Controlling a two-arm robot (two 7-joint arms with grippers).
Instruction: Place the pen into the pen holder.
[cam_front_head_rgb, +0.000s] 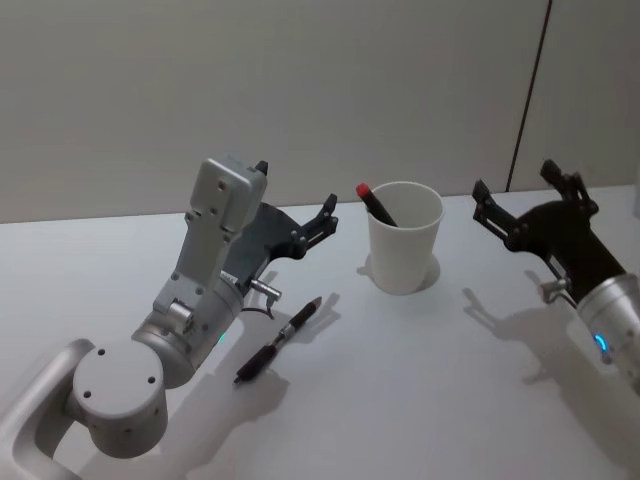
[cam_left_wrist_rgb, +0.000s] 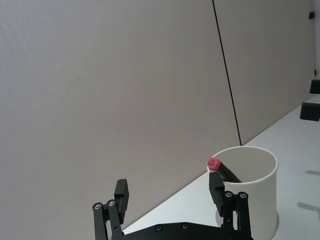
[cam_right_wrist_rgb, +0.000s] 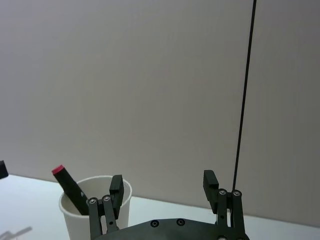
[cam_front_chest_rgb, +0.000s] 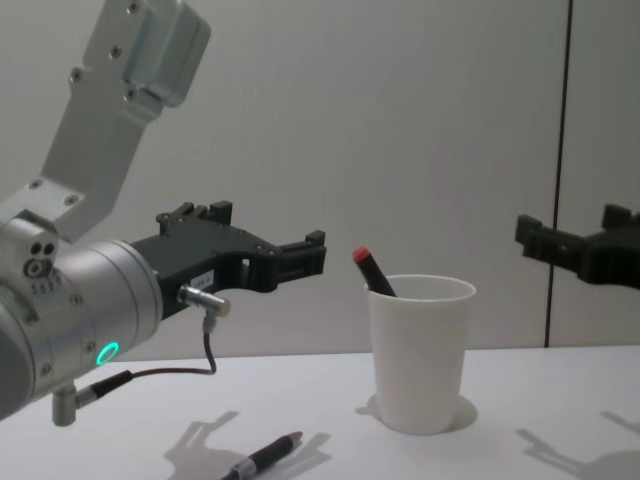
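L arm (cam_front_head_rgb: 120, 390) foregrnd | left gripper (cam_front_head_rgb: 296, 188) spread, empty, raised over black pen (cam_front_head_rgb: 278, 340) lying flat on table (cam_front_head_rgb: 450, 400), apart from white paper cup (cam_front_head_rgb: 405, 250) | red-capped pen (cam_front_head_rgb: 375, 203) leans inside | right gripper (cam_front_head_rgb: 514, 178) spread, moving beside cup | risk: rim knock tips light cup

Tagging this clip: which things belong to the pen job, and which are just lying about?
Job: black pen on the table; white paper cup; left gripper, right gripper, fingers open.
Lying about: red-capped pen already in the cup.
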